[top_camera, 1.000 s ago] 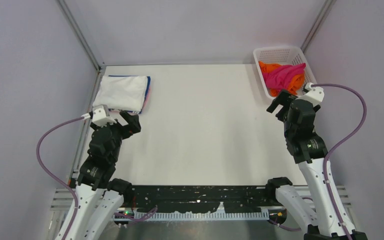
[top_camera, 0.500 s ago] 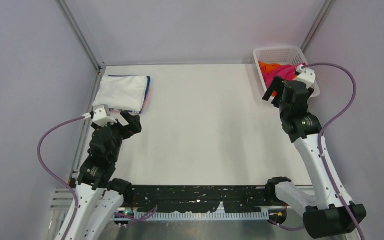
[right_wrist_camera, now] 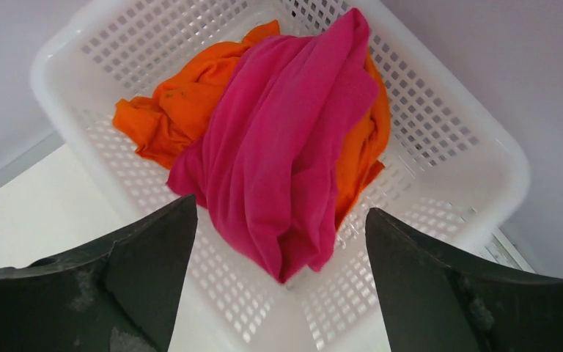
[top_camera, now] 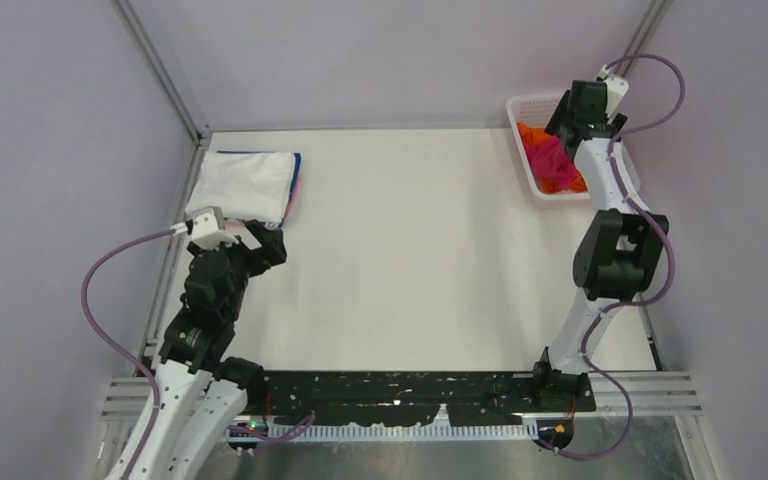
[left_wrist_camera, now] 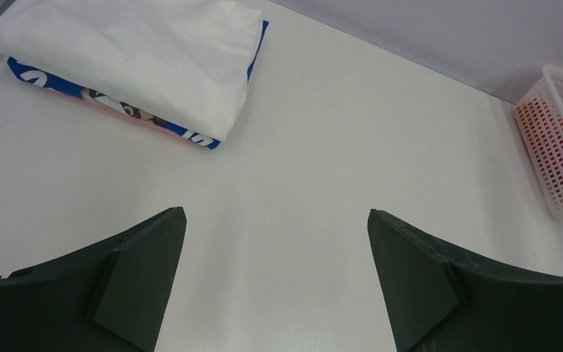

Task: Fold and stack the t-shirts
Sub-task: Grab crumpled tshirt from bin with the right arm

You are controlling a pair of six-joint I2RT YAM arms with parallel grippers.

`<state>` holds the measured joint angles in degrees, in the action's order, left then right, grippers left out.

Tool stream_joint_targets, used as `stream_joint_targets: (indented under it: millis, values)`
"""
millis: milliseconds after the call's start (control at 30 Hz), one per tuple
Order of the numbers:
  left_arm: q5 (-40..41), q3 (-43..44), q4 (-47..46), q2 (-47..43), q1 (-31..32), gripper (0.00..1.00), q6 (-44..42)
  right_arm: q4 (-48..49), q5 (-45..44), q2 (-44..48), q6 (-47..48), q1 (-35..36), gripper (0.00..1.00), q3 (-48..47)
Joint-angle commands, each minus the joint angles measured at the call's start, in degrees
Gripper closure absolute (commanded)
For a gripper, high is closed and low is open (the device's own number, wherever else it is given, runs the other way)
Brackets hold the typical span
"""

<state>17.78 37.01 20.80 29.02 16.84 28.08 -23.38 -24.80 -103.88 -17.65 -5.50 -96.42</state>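
Right gripper [right_wrist_camera: 278, 214] hovers over white basket [right_wrist_camera: 447, 139] at far right corner of table [left_wrist_camera: 337, 147], jaws wide apart, empty. In the basket, magenta shirt [right_wrist_camera: 278, 147] lies crumpled on top of orange shirt [right_wrist_camera: 183, 103]. Left gripper [left_wrist_camera: 275, 214] spread apart, empty, above the table near the folded stack at far left: white shirt [left_wrist_camera: 139, 44] on top, blue shirt [left_wrist_camera: 51, 84] edge showing beneath

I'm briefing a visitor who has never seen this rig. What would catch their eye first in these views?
The magenta-pink shirt draped over an orange shirt in the white basket at the table's far right corner stands out most, with the right gripper open above it. Next, at the far left, a folded white shirt lies on a blue shirt, the left gripper open near them.
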Motion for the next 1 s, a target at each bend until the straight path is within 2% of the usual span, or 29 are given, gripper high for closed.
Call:
stream_joint_targets:
  millis: [0,133,267,300,333,367,433,633,967]
  values:
    - [0.2,-0.9,-4.5,0.8,-0.2,0.01,-0.7,0.3,1.7,-11.0,2.3,-0.7,0.1,-11.2]
    - [0.6,-0.9,-4.9,1.8,-0.2,0.01,-0.7,-1.4,3.3,-19.2,2.2,-0.7,0.23,-17.4]
    - [1.1,-0.8,-5.3,2.9,-0.2,0.01,-0.9,-3.3,2.6,-23.1,1.4,-0.8,0.53,-18.7]
    - [1.1,-0.7,-5.5,3.2,-0.2,0.01,-0.9,-3.3,2.6,-23.3,1.3,-0.8,0.65,-18.7]
    - [1.0,-0.6,-5.5,3.4,-0.2,0.01,-0.9,-3.5,2.6,-23.3,1.2,-0.8,0.7,-18.8]
    - [0.7,-0.5,-5.5,3.5,-0.2,0.01,-1.0,-3.6,2.9,-23.1,1.3,-0.8,0.81,-18.8]
    - [0.4,-0.4,-5.6,3.5,-0.2,0.01,-1.1,-3.7,3.4,-20.5,1.5,-0.8,0.92,-19.2]
    - [-1.1,-1.1,-5.8,1.7,-0.2,0.01,-1.0,-3.7,9.0,-7.3,2.9,-0.7,0.95,-22.9]
    - [-4.2,-2.3,-5.0,-3.1,-0.3,0.01,0.4,1.9,37.9,12.7,-1.9,1.1,0.95,-25.9]
